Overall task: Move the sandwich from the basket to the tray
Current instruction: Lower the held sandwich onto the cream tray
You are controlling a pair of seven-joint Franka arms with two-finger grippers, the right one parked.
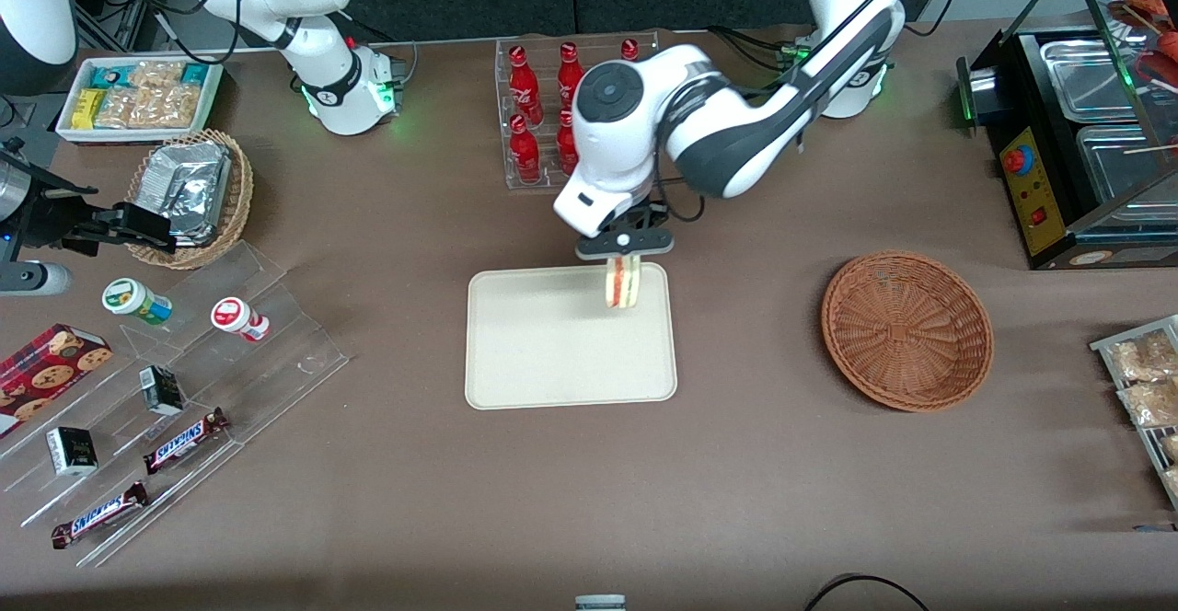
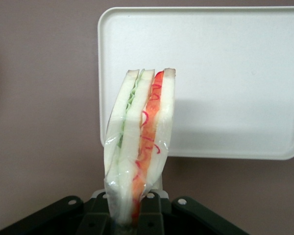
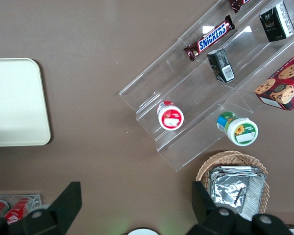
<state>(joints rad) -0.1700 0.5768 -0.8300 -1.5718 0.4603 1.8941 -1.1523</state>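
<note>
Placement is the step in hand: the gripper (image 1: pixel 624 259) hangs over the tray (image 1: pixel 552 353) near its edge toward the bottles, fingers clamped on the sandwich (image 1: pixel 622 282) (cut edge pointing down). The basket (image 1: pixel 906 330) sits empty, well apart. Next, probably, lower until the bread rests, then release. The arm reaches in with its wrist turned downward.

Robot lab dressed up as a snack shop: brown-covered table (image 1: pixel 755 501), clear acrylic display steps (image 1: pixel 198 381) with Snickers bars (image 1: pixel 184 440), rack of red cola bottles (image 1: pixel 543 114), black food-warmer case (image 1: pixel 1077 132), Franka arms mounted at the table edge.
</note>
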